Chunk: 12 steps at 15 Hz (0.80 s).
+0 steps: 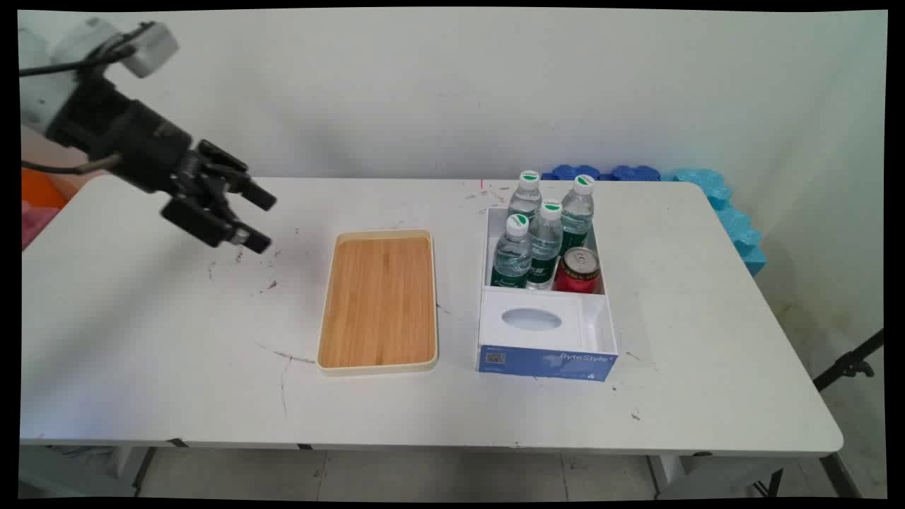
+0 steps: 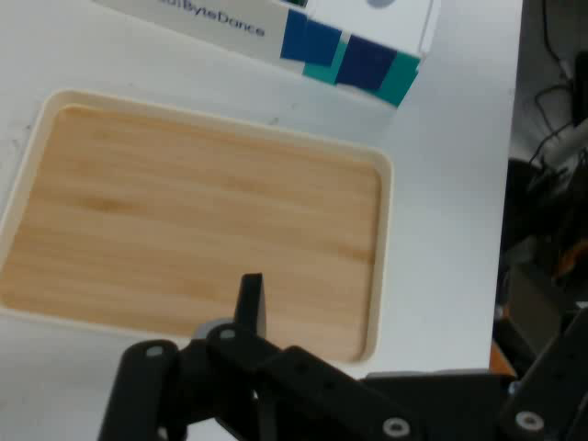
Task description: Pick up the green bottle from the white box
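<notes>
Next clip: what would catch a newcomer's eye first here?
The black end effector hangs open above the table's left part, holding nothing. Right of it lies an empty wooden tray. Further right stands a white box with four water bottles and a red can in its far compartment.

Plain white wall behind a white rectangular counter with rounded corners, its top pretty scuffed with dark marks. Bright blue foam blocks sit squeezed between the far right corner and the wall. Pale tiled floor underneath, and a black stand leg pokes in at right.
</notes>
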{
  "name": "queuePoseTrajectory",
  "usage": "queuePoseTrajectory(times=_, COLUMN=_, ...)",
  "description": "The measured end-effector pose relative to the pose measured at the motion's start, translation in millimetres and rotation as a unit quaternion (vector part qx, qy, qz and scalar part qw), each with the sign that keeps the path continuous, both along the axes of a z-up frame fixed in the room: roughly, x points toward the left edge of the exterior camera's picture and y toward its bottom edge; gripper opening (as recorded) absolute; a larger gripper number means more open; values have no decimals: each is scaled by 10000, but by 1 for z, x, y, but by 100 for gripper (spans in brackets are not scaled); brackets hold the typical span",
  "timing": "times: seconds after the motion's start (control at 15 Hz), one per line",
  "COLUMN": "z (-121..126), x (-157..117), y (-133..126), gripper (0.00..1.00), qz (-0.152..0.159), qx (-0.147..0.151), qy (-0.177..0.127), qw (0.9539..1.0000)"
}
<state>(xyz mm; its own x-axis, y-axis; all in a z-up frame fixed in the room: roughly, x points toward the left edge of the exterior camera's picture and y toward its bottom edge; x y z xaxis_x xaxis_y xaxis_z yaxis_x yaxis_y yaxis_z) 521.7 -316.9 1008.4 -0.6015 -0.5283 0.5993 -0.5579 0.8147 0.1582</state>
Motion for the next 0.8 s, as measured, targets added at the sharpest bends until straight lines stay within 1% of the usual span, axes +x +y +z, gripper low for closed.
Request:
queuePoseTrajectory(times=0.2, z=-5, x=-27, y=-6, gripper=100, qz=214, qx=50, qy=89, qw=9997)
queuePoseTrajectory(times=0.33, z=-13, x=-48, y=-12, gripper=100, qz=390, qx=63, qy=139, qw=9991)
queuePoseTrajectory(times=0.4, z=-16, x=-54, y=-14, gripper=100, qz=445, qx=63, qy=152, qw=9989)
queuePoseTrajectory(times=0.67, z=-45, x=-92, y=-30, gripper=100, qz=749, qx=49, qy=225, qw=9969)
queuePoseTrajectory(times=0.8, z=-60, x=-108, y=-36, gripper=100, qz=842, qx=0, qy=277, qw=9961)
